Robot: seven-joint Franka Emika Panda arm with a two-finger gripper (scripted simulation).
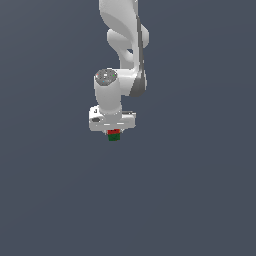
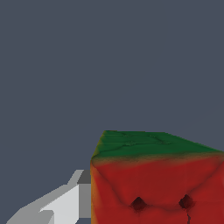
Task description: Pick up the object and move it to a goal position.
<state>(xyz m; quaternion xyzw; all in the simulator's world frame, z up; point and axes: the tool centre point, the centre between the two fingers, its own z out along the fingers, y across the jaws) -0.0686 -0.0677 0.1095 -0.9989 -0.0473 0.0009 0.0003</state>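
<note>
Block point(image 1: 113, 135), red and green, sits touching one of the fingers point(image 2: 65, 203).

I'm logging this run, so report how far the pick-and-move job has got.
Done, it seems: the pick. The tiny red and dark green block sits right under the white gripper, and the wrist view shows a grey-white finger against its side. In hand: the carry, though the plain grey background does not show whether the block is off the ground. Left: reaching the goal position, which neither view marks, then letting go.
</note>
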